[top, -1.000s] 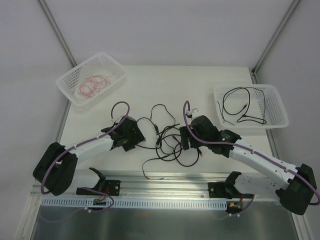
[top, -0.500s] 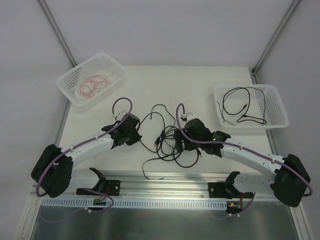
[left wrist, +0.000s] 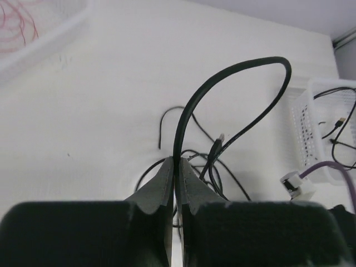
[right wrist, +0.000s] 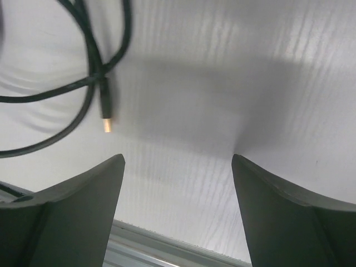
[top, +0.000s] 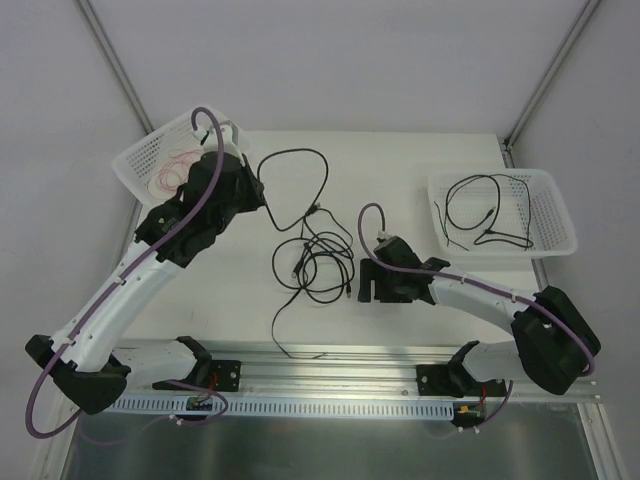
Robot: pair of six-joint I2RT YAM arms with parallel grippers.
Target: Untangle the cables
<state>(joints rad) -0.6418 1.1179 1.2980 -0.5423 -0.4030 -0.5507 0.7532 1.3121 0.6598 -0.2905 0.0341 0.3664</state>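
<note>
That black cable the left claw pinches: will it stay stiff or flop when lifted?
Probably floppy: the black cable arcs over and droops from the left gripper. Likely light, yet it may drag the tangle, since it runs into it.

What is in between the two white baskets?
The top view shows it: the left gripper pinching a looped black cable, then the rest of the tangle and the open right gripper before the right basket.

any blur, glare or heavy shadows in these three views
Top external: even light, sharp, only faint shadows under the cable pile. Left wrist: the left fingers are dark and soft at the bottom, the black cable they pinch is clearer. Right wrist: streaky sheen on the table, a broad soft shadow above the right fingers, slight blur overall.
</note>
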